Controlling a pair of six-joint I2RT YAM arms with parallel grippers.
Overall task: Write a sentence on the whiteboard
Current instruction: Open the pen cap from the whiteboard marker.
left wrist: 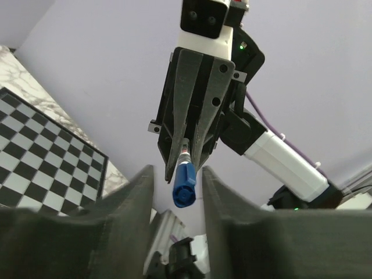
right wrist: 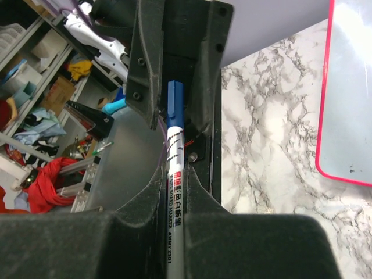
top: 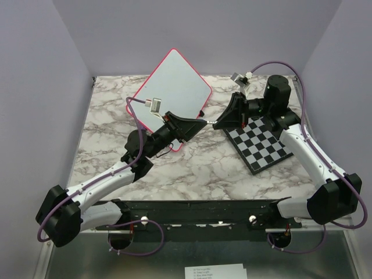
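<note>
The whiteboard (top: pixel 171 81) lies at the back of the table, turned like a diamond; its pink-rimmed corner (right wrist: pixel 349 87) shows in the right wrist view. Its face looks blank, and the sentence is not in view. A white marker (right wrist: pixel 176 174) with a blue cap (left wrist: pixel 183 189) is held level above the table between the two arms (top: pixel 209 122). My right gripper (right wrist: pixel 175 173) is shut on the marker's white barrel. My left gripper (left wrist: pixel 177 174) faces it, open, with the blue cap between its fingers and a gap on each side. From above, the left gripper (top: pixel 197 124) and right gripper (top: pixel 220 122) nearly meet.
A black-and-white chessboard (top: pixel 261 145) lies on the marble table (top: pixel 192 168) to the right, under the right arm. Purple cables loop over both arms. Shelves with clutter stand beyond the table's near edge in the right wrist view.
</note>
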